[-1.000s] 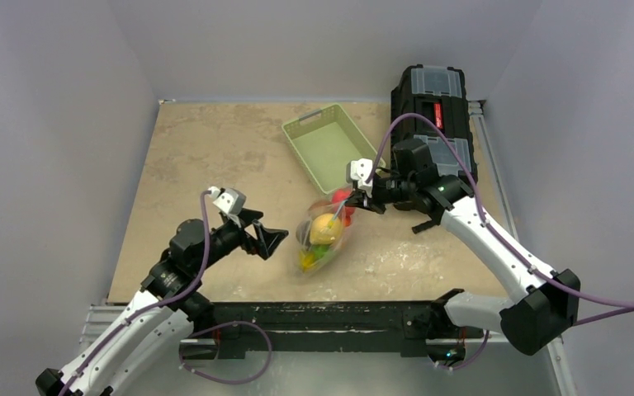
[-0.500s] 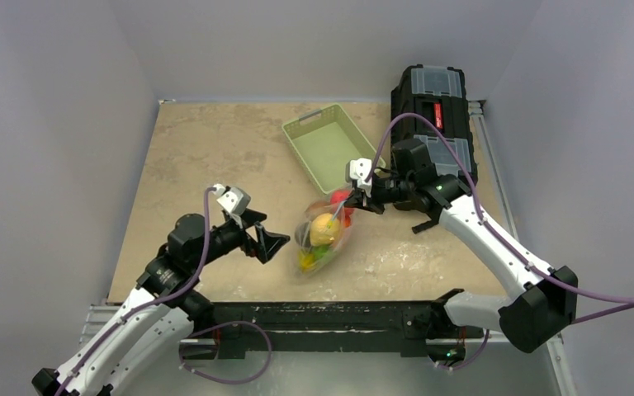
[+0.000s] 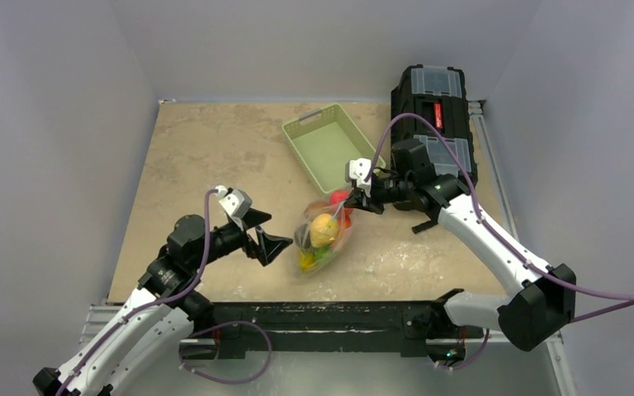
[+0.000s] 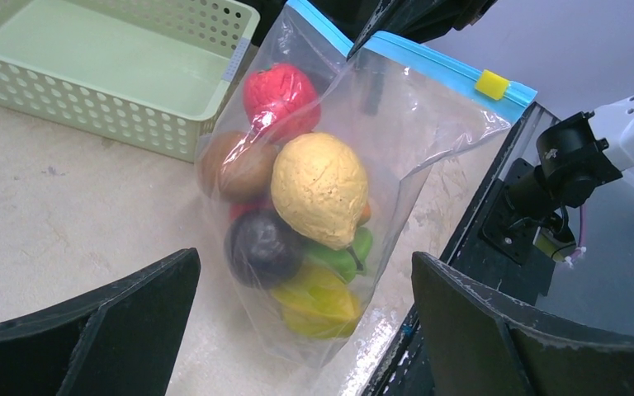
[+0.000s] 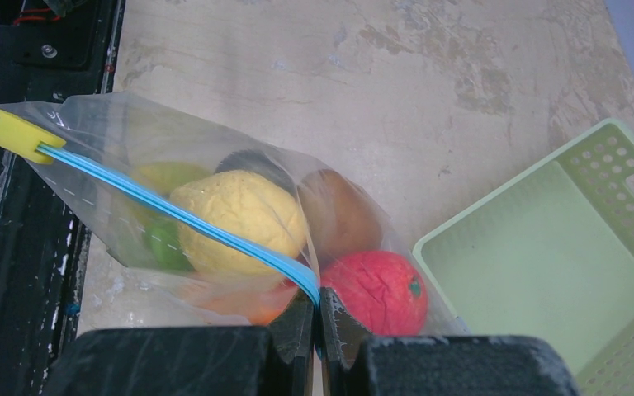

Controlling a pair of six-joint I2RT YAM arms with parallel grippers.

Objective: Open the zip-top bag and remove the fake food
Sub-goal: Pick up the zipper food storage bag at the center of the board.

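Item: zip-top bag [image 3: 324, 235], fake food [image 4: 319, 188] inside, zip strip [image 5: 182, 216] appears shut w/ yellow slider [image 5: 16, 132] at its far end. The right hand [image 5: 315, 318] is clamped partway along the strip, prob. to keep the bag upright on the counter [image 3: 206, 157] & the strip taut for opening. Left hand [image 3: 271, 241]: fingers at full spread, empty, aimed at the bag's body. The bag stands just ahead, centred betw. the fingers, no contact, mid-counter, near side of the green basket [image 3: 328, 148].
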